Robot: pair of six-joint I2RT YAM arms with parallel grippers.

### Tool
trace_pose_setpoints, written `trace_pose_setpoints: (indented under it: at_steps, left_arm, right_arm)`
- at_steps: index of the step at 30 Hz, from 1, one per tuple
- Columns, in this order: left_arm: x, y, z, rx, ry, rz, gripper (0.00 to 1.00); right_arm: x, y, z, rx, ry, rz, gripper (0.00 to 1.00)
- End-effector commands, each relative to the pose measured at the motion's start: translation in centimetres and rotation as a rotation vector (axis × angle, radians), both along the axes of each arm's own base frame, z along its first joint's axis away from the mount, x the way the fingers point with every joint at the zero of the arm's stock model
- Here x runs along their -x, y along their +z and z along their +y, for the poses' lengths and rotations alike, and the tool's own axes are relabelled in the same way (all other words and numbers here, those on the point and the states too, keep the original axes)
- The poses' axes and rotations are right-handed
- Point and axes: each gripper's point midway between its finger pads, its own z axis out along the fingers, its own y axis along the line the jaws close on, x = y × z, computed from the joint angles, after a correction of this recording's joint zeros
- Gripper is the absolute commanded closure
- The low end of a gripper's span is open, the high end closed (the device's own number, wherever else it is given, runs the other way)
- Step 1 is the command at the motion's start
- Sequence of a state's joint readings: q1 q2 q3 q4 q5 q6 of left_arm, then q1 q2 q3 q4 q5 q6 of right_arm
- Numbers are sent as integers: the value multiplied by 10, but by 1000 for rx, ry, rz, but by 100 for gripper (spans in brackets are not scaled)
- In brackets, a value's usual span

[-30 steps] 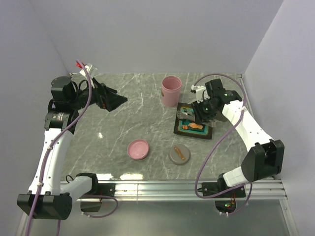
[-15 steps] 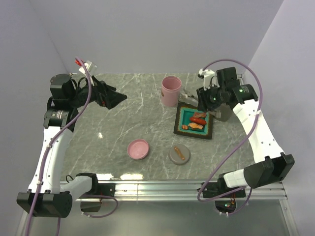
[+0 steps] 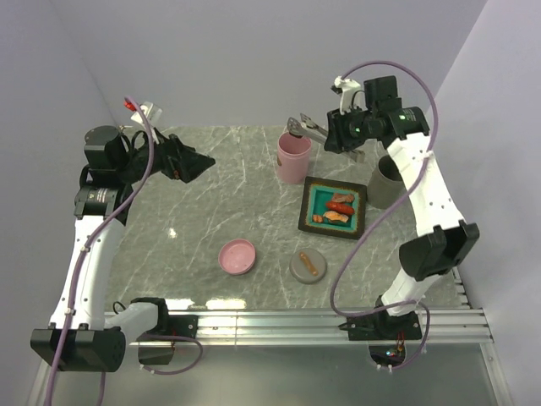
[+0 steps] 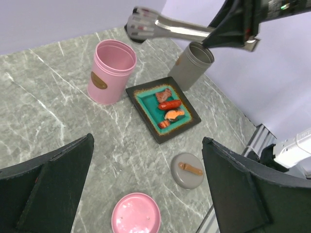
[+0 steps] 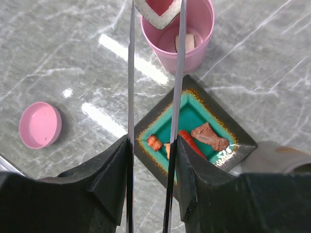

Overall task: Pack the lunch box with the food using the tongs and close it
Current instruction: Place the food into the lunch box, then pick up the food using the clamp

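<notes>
The right end effector (image 3: 338,135) is partly closed around the tongs (image 3: 306,128), squeezing their two arms together. A red-and-white piece of food (image 5: 156,7) is pinched between the tips. The tongs' long axis runs out from the end effector roughly along the desk's far edge, pointing left. Their tips hang above the pink cup (image 3: 293,159), which looks to be the lunch box; it stands near the far edge with one piece already inside. In the wrist view the held piece lies over the cup's rim rather than plainly over its mouth, so a drop probably calls for a small shift first. The other pieces lie on the tray (image 4: 145,116), just beside the cup on its near-right side. The left end effector (image 3: 193,166) hangs wide open and empty toward the far-left corner, well apart, so the right arm is the nearer.
</notes>
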State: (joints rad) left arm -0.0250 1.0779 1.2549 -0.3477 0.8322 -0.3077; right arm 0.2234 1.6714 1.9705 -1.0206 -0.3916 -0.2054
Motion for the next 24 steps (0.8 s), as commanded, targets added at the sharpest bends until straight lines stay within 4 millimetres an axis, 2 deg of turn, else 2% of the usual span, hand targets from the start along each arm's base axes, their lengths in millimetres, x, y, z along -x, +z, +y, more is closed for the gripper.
trace_pose_setpoints:
  at_steps: [1,6,13,19,24]
  left_arm:
    - [-8,19,5,22,32,-53,1]
    - [-9,18,5,25,28,-43,1]
    - [-10,16,5,30,27,-41,1]
    - [-10,14,5,28,19,-34,0]
    - [-9,17,3,33,2,-40,1]
  right_arm:
    - [-18,14,5,-37,-6,-56,59]
    - [-33,-4,6,-15,-15,-32,57]
    - [-39,-23,7,9,-13,1,47]
    - [-34,-11,7,4,-4,-15,38]
    - [-22,-2,4,21,19,-14,39]
